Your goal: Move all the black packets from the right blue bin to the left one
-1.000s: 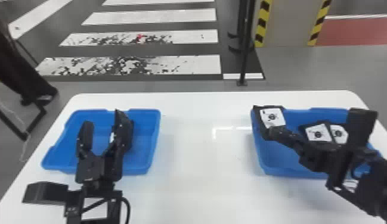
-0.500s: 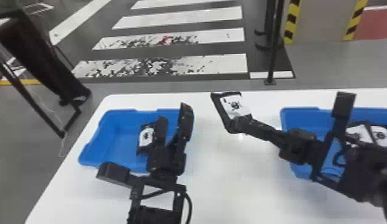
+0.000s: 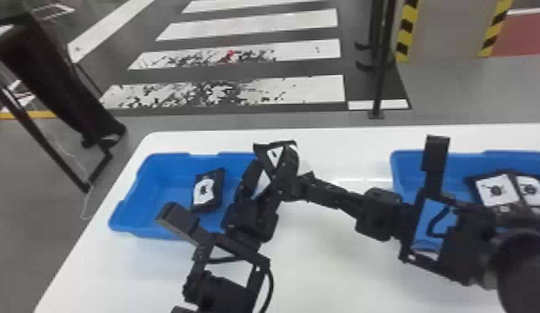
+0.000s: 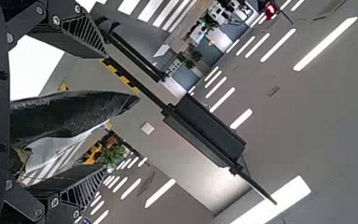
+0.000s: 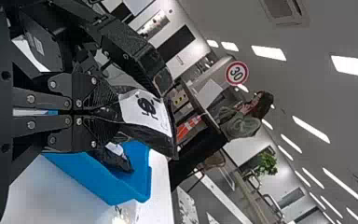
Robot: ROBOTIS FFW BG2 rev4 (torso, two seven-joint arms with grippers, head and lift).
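Black-fingered and spread apart, the left gripper [image 3: 268, 172] is positioned around a black packet [image 3: 274, 155] grasped by the right gripper [image 3: 300, 185]. Beyond, one packet [image 3: 208, 189] is held in the left blue bin [image 3: 169, 155], while two others [image 3: 495, 190] are seen in the right blue bin [image 3: 412, 155].

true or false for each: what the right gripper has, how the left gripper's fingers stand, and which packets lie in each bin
1. The right gripper grips a black packet with a white label. True.
2. The left gripper is shut. False: the left gripper has its fingers apart, the gripped packet between them.
3. The left blue bin is empty. False: another black packet lies inside the left blue bin.
4. At least two white-labelled black packets lie in the right blue bin. True.
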